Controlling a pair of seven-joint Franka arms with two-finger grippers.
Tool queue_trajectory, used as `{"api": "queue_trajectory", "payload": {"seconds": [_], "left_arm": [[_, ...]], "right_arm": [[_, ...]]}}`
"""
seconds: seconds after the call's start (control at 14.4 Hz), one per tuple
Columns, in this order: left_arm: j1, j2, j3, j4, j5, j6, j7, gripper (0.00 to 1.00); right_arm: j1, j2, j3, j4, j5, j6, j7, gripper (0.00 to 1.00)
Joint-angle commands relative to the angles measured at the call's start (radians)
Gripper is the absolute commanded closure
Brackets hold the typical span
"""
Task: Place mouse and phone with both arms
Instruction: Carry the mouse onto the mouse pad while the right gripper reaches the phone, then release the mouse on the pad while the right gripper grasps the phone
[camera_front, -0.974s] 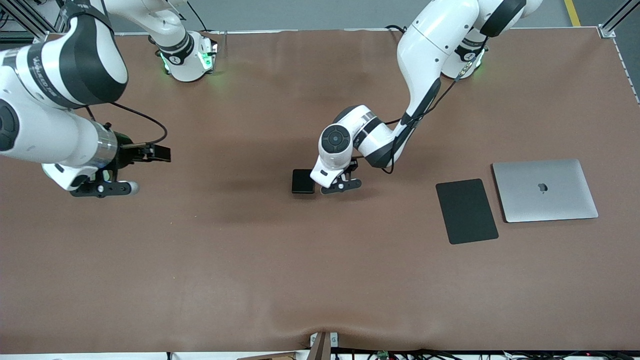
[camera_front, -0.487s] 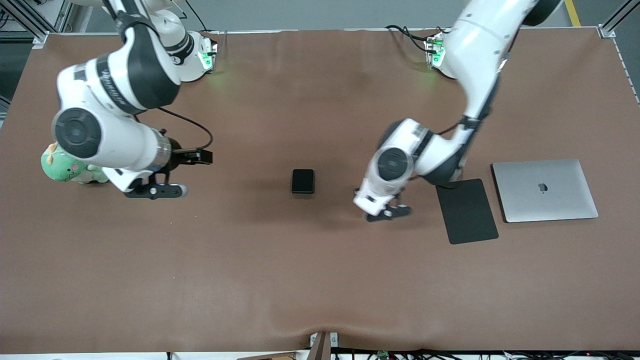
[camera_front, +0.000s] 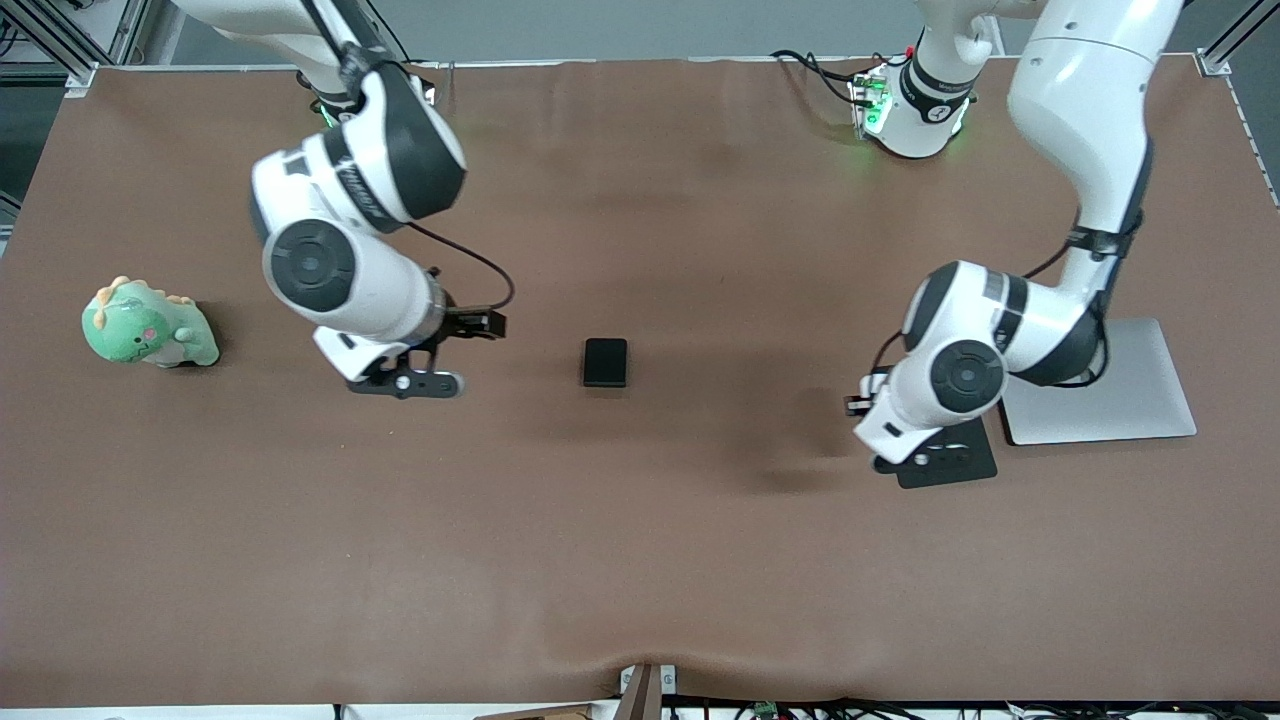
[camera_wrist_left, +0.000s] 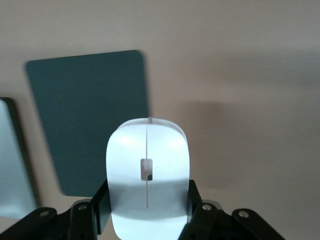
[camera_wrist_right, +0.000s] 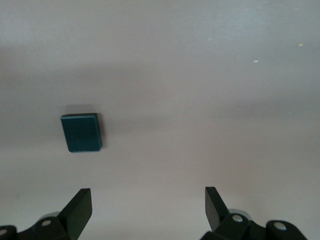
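At the right arm's end of the table I see a green plush dinosaur lying on the brown cover, well apart from everything else.

Next along, my right gripper hangs over bare table between the plush and the phone. In the right wrist view its fingers are spread wide with nothing between them, and the phone lies ahead of them on the cover.

The phone sits flat near the table's middle, alone, touched by neither gripper.

Toward the left arm's end, my left gripper is over the black pad, at the pad's edge nearer the phone. The left wrist view shows its fingers clamped on the sides of the mouse, which is held level above the pad.

Just beside the pad lies a closed silver laptop, partly covered by the left arm.
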Motion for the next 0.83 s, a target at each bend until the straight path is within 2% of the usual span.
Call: {"api": "queue_trajectory", "payload": {"seconds": [0.0,0.14,0.49,0.77], "left_arm": [[0.062,-0.048,-0.013,-0.091,0.047,0.036,0.008,0.70],[0.101,-0.045,-0.013,-0.134,0.047,0.111,0.015,0.70],[0.161,-0.031,-0.011,-0.222,0.047,0.277,0.017,0.70],[0.190,-0.010,-0.013,-0.245,0.053,0.346,0.018,0.70]], "right_arm": [[0.053,0.049,-0.008,0.008,0.034,0.059,0.063,0.00],[0.076,0.080,-0.008,0.008,0.067,0.113,0.069,0.00],[0.160,0.187,-0.009,0.002,0.067,0.251,0.078,0.00],[0.194,0.219,-0.008,-0.080,0.067,0.424,0.110,0.00]]}}
